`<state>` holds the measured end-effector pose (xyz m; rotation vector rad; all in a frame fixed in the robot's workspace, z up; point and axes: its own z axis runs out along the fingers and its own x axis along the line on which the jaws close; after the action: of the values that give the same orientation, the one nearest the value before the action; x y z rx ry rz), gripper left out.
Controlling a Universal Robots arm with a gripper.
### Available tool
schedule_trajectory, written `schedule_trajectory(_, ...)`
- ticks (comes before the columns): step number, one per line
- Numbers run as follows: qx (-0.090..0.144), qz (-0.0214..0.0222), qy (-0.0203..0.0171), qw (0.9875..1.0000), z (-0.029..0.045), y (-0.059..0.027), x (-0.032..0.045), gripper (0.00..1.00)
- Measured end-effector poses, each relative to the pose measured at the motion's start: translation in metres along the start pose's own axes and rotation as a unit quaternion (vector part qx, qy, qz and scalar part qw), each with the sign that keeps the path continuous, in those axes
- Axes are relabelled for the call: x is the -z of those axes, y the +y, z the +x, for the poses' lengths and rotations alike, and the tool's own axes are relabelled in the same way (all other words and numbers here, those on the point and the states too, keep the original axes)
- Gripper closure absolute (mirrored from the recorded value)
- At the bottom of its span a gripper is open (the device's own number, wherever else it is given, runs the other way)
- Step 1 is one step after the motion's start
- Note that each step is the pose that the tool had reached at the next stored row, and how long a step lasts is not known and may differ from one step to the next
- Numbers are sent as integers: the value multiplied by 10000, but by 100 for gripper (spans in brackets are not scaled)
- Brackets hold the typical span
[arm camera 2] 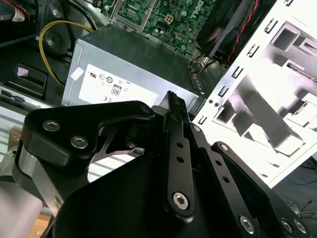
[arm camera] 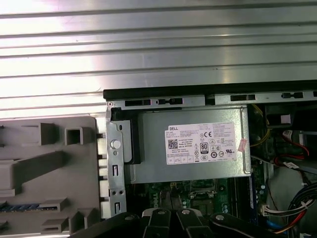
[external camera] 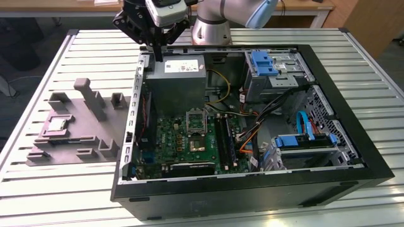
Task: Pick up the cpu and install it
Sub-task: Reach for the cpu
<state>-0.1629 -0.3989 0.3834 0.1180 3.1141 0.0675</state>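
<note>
Cpu (external camera: 58,124) lies flat in a pocket of the grey moulded tray (external camera: 75,142), on the exterior view's left, just beside the open computer case (external camera: 252,194). Farther back, inside the case, is the grey metal box (external camera: 180,87) with a white label. Over its far corner hangs the gripper (external camera: 157,57), well apart from the cpu, its jaws pressed together on nothing.

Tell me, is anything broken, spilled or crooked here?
Nothing stands out. The case lies open on the table, with its cables inside it. The cpu sits flat in a pocket of the tray. The gripper hangs over the case's edge, away from the cpu.
</note>
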Motion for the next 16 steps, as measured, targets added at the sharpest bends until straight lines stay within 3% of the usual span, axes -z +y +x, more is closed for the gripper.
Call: schedule_trajectory(16,0,0,0,10000,31,-2,-6,89)
